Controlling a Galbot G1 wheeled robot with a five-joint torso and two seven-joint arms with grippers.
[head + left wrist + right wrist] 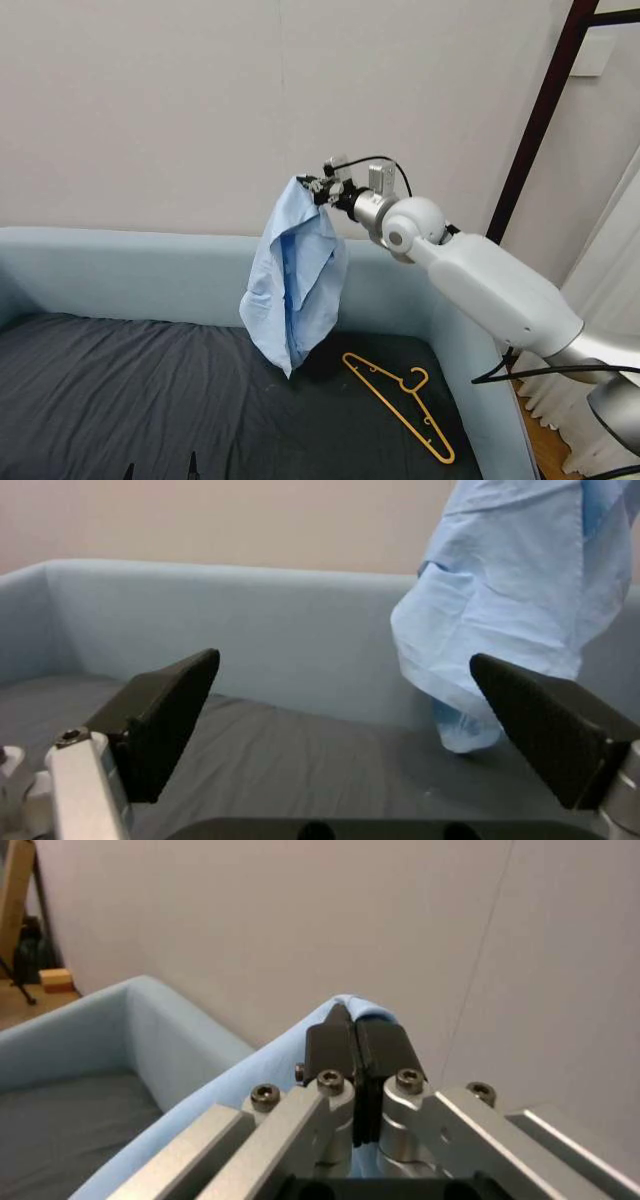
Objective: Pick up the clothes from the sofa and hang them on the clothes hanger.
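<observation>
Right gripper [318, 190]: I am holding it high near the middle of the sofa [100, 270], its fingers pressing together on the top edge of the light-blue shirt [295, 280]. The shirt is hanging in front of the sofa's back. Left gripper [345, 664]: I am hovering it low and near, fingers spread wide, gripping nothing. Orange hanger [400, 400]: lying on the dark seat cushion [120, 400], right of the shirt.

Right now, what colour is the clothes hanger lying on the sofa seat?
Orange. The clothes hanger shows best in the head view.
</observation>
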